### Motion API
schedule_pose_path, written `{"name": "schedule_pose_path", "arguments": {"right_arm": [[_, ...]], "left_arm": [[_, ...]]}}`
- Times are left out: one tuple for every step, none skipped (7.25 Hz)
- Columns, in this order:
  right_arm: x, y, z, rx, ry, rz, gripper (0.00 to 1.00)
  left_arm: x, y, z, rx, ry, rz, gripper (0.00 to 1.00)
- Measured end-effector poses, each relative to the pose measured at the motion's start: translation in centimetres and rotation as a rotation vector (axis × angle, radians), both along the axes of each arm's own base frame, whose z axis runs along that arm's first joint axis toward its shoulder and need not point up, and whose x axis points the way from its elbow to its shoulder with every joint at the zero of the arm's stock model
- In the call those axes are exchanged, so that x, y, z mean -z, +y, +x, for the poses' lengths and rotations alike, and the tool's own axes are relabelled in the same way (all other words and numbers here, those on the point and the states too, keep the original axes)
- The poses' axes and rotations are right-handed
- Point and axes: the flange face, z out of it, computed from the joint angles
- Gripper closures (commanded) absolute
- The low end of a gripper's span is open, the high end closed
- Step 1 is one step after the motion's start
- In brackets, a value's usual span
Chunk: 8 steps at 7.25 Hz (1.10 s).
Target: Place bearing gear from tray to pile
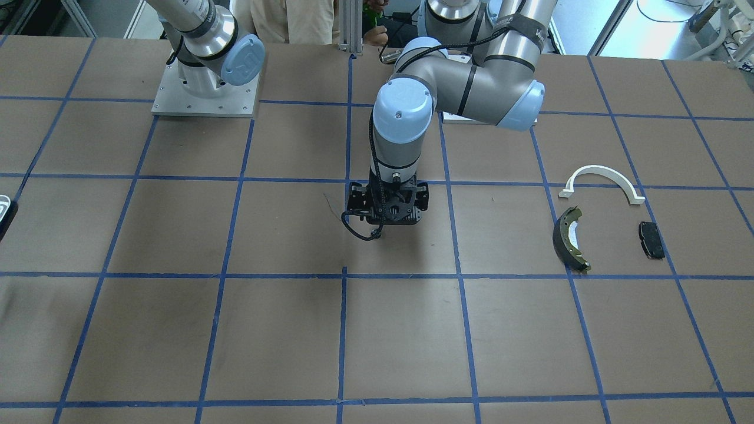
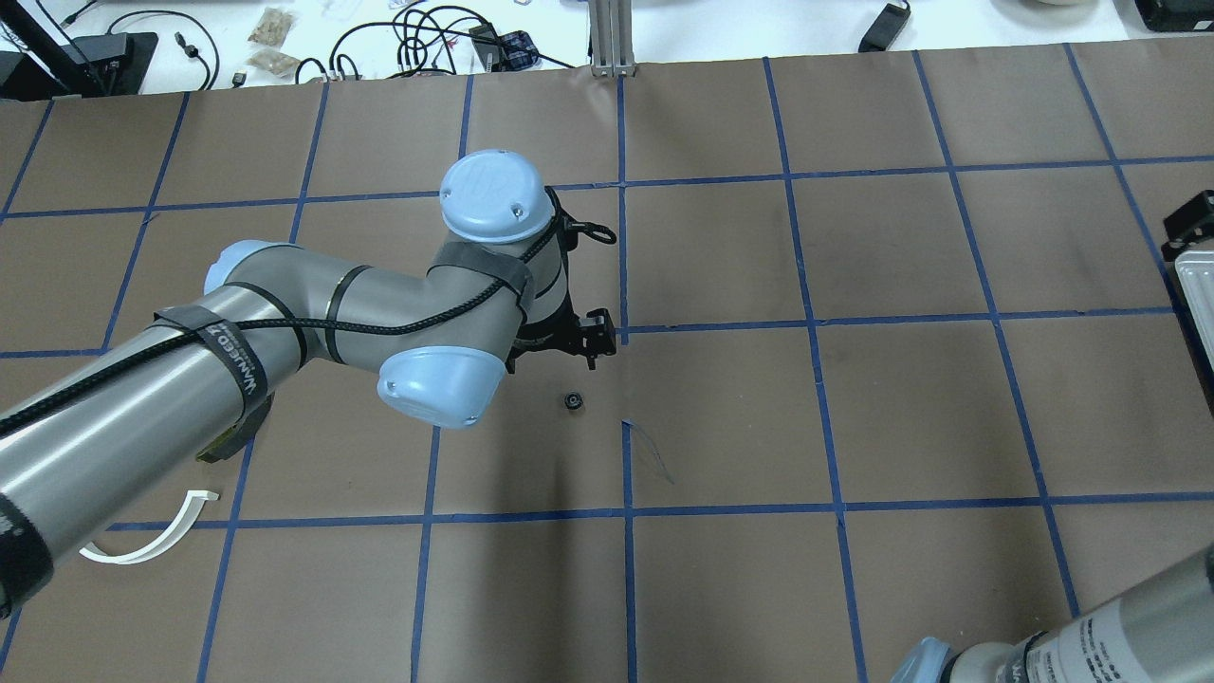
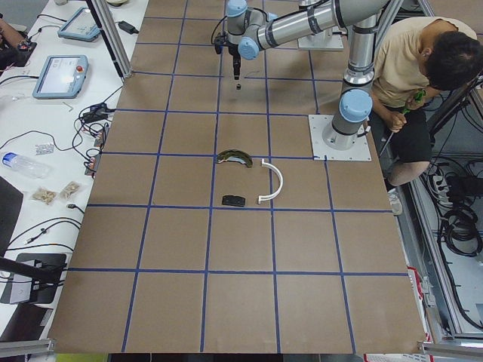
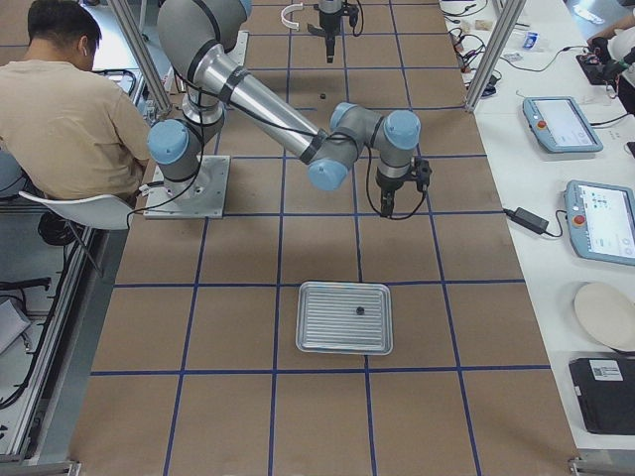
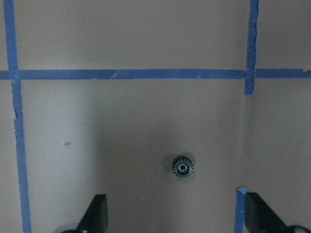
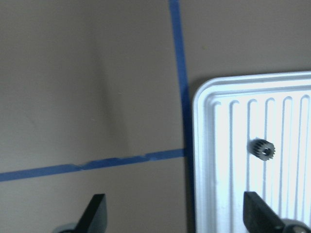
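Left gripper: fingers spread wide and holding nothing; dark, wedge-shaped tips at the near edge of the wrist view
Gear on the table: small dark metal toothed ring, lying flat with its bore pointing straight up; round, so no long axis shows; sits between and just beyond the finger lines, near the middle of the table
Left arm: forearm stretched level over the table's middle, wrist bent down, gripper pointing straight down above the gear
Right gripper: fingers equally wide apart and empty; hangs over bare table beside the tray's corner
Gear in the tray: same toothed kind, bore face and one toothed flank visible; upright or tilted cannot be told
Tray: bright ribbed metal, rounded corners, at the table's right end
Right arm: elbow folded, wrist down
Pile: on the left part of the table, well apart from both gears; white semicircular arc bracket, dark curved brake shoe with olive inner face, small black rectangular pad, none touching
Table: brown sheet, blue tape grid
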Motion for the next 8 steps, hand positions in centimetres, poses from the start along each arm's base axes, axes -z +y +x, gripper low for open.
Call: {"name": "schedule_pose_path", "arguments": {"right_arm": [[1.8,1.6,-3.6,-0.022,0.006,0.011,0.08],[3.8,2.2,-5.9,-0.074,0.019,0.009,0.08],[5.2,2.3,-7.2,-0.122,0.030,0.003,0.08],[6.3,2.2,-7.9,-0.145,0.031,-0.001,0.15],[7.1,1.8,-8.4,-0.156,0.030,-0.004,0.23],[7.7,1.2,-9.0,-0.163,0.029,-0.006,0.25],[8.3,0.6,-9.5,-0.176,0.029,-0.006,0.25],[8.4,0.0,-9.8,-0.189,0.029,-0.007,0.25]], "left_arm": [[1.5,0.0,-0.5,0.004,0.006,0.005,0.06],[2.8,0.0,-0.8,0.007,0.014,0.006,0.17],[3.7,0.0,-1.0,0.009,0.016,0.009,0.34],[4.3,0.0,-1.0,0.014,0.016,0.013,0.36],[4.7,0.0,-1.0,0.020,0.014,0.017,0.36],[4.9,0.0,-1.0,0.024,0.013,0.021,0.36],[5.3,0.0,-1.0,0.025,0.010,0.028,0.36],[5.7,0.0,-1.0,0.025,0.007,0.035,0.37]]}}
